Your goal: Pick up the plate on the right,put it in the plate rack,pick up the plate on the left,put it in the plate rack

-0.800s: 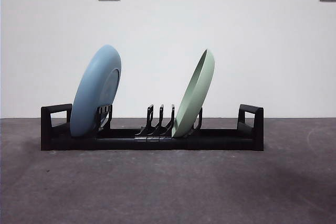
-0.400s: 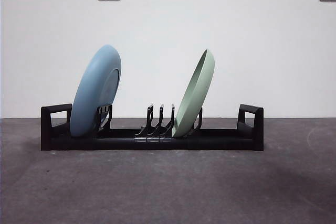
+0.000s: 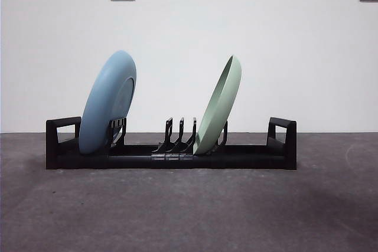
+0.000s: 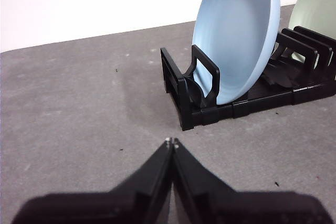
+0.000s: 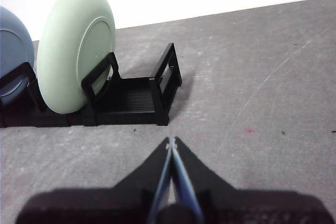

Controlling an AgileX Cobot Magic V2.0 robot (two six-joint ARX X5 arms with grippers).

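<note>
Light even and diffuse, fairly bright; white wall nearly blown out in both wrist views. Soft shadow under the plate rack on the grey bench; a faint darker patch ahead of the left pincer, toward the rack. Both pincers dark and slightly soft close to the lens, right pincer possibly showing a bluish edge sheen. Front view sharp, no obvious glare.

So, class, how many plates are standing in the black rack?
2. The blue plate leans in the slots near the plate rack's left end; the green plate leans right of the middle prongs. None looks hidden.
</note>
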